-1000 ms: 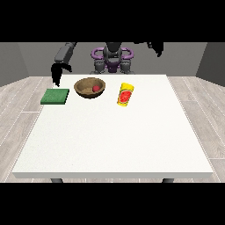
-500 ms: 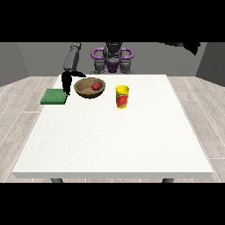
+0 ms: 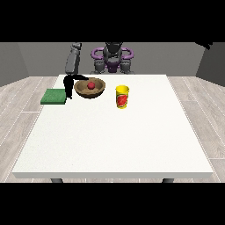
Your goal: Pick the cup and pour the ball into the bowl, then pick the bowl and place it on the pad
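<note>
In the upper left of the frame, a round brown bowl [image 3: 90, 88] sat on the smooth white bench [image 3: 114, 132], a red ball [image 3: 91, 85] inside. The black robot hand [image 3: 69, 85] hung between bowl and flat green square pad [image 3: 54, 96]; its fingers could not be read. A yellow cylindrical cup [image 3: 122, 96] stood upright right of the bowl.

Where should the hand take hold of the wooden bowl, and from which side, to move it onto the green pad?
Probably the rim of the bowl on the side facing the pad. The bowl is wide and shallow, so only its edge offers a hold, and the hand at the view's left hangs just beside that edge. The red ball sits inside.
</note>
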### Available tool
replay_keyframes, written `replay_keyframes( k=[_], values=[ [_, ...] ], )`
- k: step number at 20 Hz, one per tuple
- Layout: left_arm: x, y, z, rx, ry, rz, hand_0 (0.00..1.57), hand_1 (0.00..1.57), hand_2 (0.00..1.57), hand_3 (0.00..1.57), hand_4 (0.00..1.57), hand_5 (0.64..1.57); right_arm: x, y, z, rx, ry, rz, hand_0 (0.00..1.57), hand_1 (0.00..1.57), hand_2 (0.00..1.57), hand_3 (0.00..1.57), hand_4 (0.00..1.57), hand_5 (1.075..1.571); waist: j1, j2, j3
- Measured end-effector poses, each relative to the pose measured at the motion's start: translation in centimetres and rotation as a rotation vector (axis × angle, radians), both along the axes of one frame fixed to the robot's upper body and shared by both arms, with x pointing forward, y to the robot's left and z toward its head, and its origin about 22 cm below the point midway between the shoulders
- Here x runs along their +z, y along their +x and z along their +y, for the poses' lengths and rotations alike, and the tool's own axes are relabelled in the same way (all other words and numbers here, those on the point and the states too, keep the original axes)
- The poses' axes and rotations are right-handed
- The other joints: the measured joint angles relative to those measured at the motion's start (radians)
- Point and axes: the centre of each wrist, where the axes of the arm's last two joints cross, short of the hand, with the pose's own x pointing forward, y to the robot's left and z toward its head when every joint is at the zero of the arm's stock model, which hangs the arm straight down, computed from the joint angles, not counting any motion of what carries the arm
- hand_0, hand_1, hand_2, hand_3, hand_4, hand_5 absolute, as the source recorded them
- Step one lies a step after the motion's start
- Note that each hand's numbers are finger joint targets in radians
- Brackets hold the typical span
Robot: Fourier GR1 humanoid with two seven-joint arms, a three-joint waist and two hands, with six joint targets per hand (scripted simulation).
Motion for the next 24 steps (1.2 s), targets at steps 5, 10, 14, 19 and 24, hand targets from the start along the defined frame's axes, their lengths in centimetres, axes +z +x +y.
replay_keyframes(
  k=[5, 10, 14, 19, 24],
  values=[
    [1.0, -0.8, 1.8, 0.007, 0.003, -0.028, 0.0, 0.0, 0.0, 0.0, 0.24, 1.504, 0.0, 0.6, 0.9, 0.004, 0.0, -0.026, 0.0, 0.0, 0.0, 0.0, 0.16, 1.556, -0.001, 0.025, -0.0072],
    [1.9, -1.2, 2.2, 0.004, 0.0, -0.049, 0.0, 0.0, 0.0, 0.0, 0.3, 1.525, -0.8, 0.2, 1.2, -0.073, 0.014, -0.025, 1.57, 1.57, 1.57, 1.57, 1.01, 1.43, 0.014, 0.033, -0.0143],
    [3.2, -1.4, 2.3, -0.004, -0.003, -0.083, 0.0, 0.0, 0.0, 0.0, 0.55, 1.564, -1.0, -0.4, 1.0, -0.134, -0.033, -0.031, 1.57, 1.57, 1.57, 1.57, 1.09, 1.471, 0.036, 0.045, -0.0244],
    [3.8, -1.7, 3.1, -0.006, -0.003, -0.093, 0.0, 0.0, 0.0, 0.0, 0.68, 1.57, -0.5, -0.6, 0.9, -0.178, -0.05, -0.014, 1.57, 1.57, 1.57, 1.57, 1.07, 1.487, 0.046, 0.053, -0.0221],
    [2.2, -1.8, 4.5, 0.023, -0.014, -0.037, 0.0, 0.0, 0.0, 0.0, 0.73, 1.569, 1.0, 0.1, 0.6, -0.155, -0.06, 0.121, 1.57, 1.57, 1.57, 1.57, 1.04, 1.535, 0.031, 0.011, 0.0016]
  ],
)
